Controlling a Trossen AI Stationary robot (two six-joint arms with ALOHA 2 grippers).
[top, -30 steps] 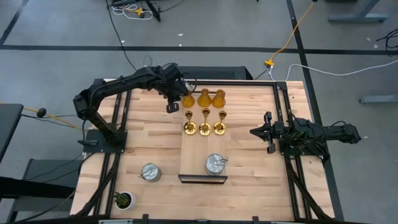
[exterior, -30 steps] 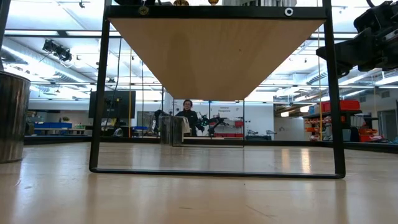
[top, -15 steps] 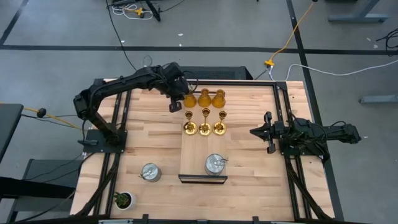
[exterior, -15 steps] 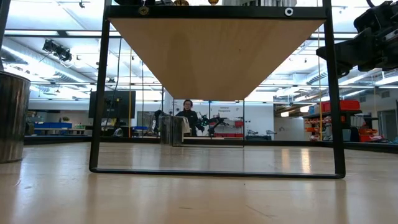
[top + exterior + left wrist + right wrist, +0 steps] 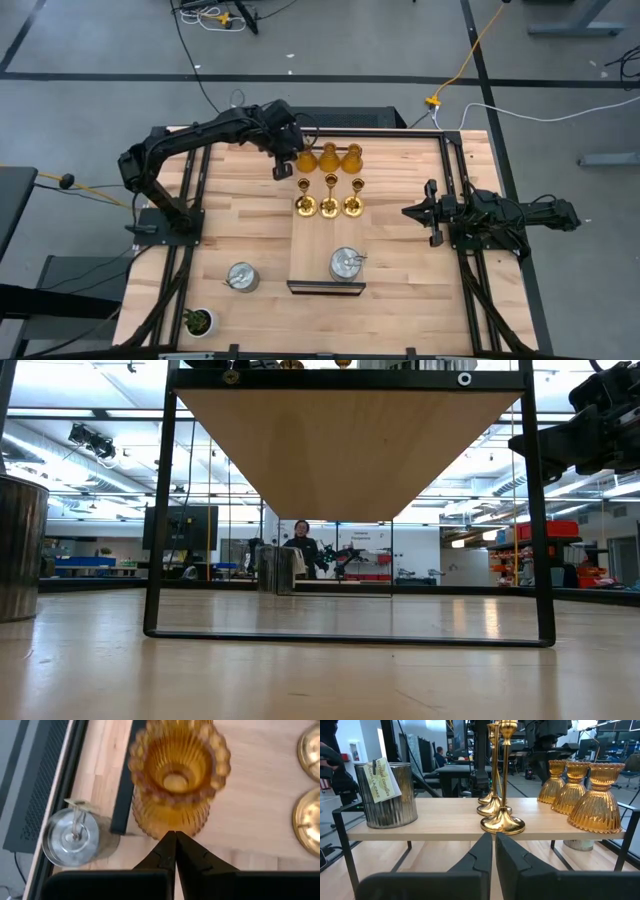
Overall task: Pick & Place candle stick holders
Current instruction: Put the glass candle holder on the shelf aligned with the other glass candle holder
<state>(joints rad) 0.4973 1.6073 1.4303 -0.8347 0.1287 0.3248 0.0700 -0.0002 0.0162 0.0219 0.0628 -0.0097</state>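
Observation:
Three amber holders stand in a row on the far end of a raised wooden shelf. Three gold holders stand on their round bases in front of that row, and a silver holder stands at the shelf's near end. Another silver holder stands on the table, and a third stands below the shelf's edge. My left gripper is shut and slants down beside the leftmost amber holder. My right gripper is shut and level at the table's right side, touching nothing. My left gripper's shut fingertips point at the lower flared wall of the leftmost amber holder, slanting down from the table's left. I cannot tell whether they touch it. The holder stands upright on the shelf.
The shelf stands on a black metal frame with open room beneath it. A small potted plant stands at the table's near left corner. Bare tabletop lies between the shelf and the right arm. A person sits far off in the room.
My left gripper has stayed beside the leftmost amber holder and tipped a little at the wrist. Its fingers have stayed shut. The holders have not moved.

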